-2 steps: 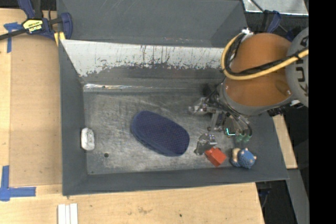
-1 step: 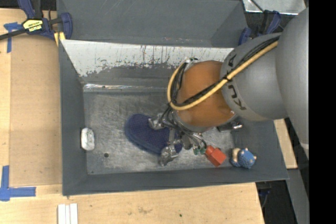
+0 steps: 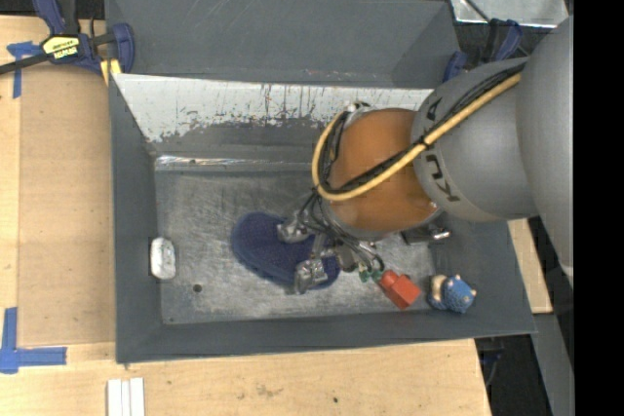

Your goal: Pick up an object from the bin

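My gripper point(image 3: 301, 254) is low in the middle of the bin, its two metal fingers spread apart, one at the upper edge and one at the lower right edge of a dark blue, rounded soft thing point(image 3: 263, 246) lying on the bin floor. The fingers stand open around the right end of that blue thing. Just right of the gripper lie a small green piece point(image 3: 367, 275) and an orange-red block point(image 3: 399, 288).
A small white-grey object point(image 3: 162, 258) lies at the bin's left wall. A blue and yellow toy-like thing point(image 3: 451, 293) rests in the front right corner. The arm with its orange cover and yellow cable hangs over the bin's right half.
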Controlling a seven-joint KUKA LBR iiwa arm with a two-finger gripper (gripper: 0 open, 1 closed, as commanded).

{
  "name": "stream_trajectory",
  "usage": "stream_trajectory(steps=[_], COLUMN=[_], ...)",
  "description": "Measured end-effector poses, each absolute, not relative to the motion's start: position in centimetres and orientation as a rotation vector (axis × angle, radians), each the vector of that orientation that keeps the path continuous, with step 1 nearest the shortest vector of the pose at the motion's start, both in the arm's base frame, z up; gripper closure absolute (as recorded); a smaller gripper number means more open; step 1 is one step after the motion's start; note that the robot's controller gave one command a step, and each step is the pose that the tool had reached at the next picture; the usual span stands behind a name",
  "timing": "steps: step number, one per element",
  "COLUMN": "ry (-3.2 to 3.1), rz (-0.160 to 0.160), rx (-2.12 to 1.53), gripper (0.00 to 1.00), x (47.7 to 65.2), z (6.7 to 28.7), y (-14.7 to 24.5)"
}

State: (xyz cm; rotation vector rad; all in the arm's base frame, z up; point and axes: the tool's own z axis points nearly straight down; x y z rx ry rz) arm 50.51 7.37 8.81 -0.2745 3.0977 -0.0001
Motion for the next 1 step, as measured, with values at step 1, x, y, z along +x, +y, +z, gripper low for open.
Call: stream_trajectory(steps=[1], ry=[3.12], rz=[-0.001], rx=[-0.261], gripper=[1.0], x=[50.15], z=[21.37], y=[6.38])
